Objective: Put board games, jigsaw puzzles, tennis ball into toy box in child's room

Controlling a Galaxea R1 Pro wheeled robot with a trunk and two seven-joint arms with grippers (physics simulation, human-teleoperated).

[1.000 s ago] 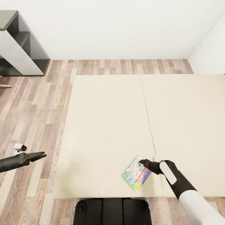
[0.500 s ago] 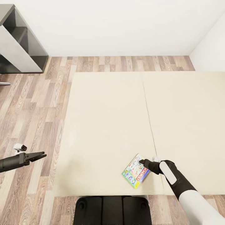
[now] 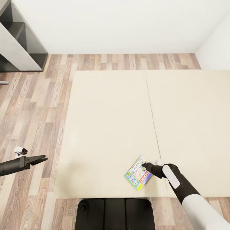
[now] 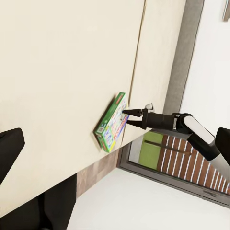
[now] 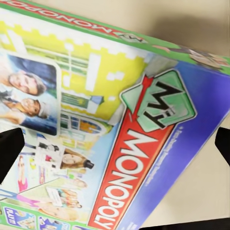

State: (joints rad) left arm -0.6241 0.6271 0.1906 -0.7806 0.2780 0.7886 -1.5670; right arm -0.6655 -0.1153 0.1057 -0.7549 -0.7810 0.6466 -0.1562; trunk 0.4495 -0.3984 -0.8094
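**A thin grip on one edge of the board game, close to the bed's near edge**

My right end effector (image 3: 146,165) is at the board game (image 3: 138,174), which lies flat on the cream bed (image 3: 108,121) near its front edge, just beside the seam in the mattress. From my head view and my left wrist view the fingers sit at one edge of the box, but I cannot tell whether they are closed on it or only touching. In my right wrist view the printed cover (image 5: 110,139) lies right under the camera, with a dark fingertip (image 5: 9,148) at either side, spread apart.

My worries, as I judge them:

- The hold, if there is one, takes only an edge. A wide, flat box lifted that way may pivot and slip out.
- The soft mattress may give way under pressure, so the lower finger may fail to get under the box.
- A push without a grip could slide the box off the front edge onto the floor (image 3: 38,105).

My left end effector (image 3: 41,158) hangs over the floor, well apart from the bed, fingers spread wide open, holding nothing.
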